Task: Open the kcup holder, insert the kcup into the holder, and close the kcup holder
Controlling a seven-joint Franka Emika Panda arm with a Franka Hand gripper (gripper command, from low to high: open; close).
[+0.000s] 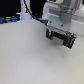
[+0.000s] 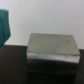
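gripper (image 1: 60,39) sits in the upper part of the exterior view, toward the exterior view's right, hanging from the white arm body (image 1: 61,16) above the pale desk (image 1: 27,57). dark jaws point down, with a small reddish spot at the side nearer the exterior view's right. jaw gap: cannot tell, too blurred in the exterior view, and the wrist view does not show the fingertips clearly. a grey block looks held between the jaws.

wrist view: grey boxy block, probably the kcup holder (image 2: 52,50), fills the middle of the picture, lighter top face, darker front face below it with a faint seam. the dark area below it is the gripper itself. pale wall or backdrop (image 2: 45,15) behind it. holder looks closed, no open compartment visible.

green patch at the edge of the wrist view, the pad of one of the gripper's fingers, bright teal-green, cut off by the frame, apart from the block.

black cable (image 1: 26,9) and dark clutter (image 1: 10,20) at the far edge of the desk in the exterior view.
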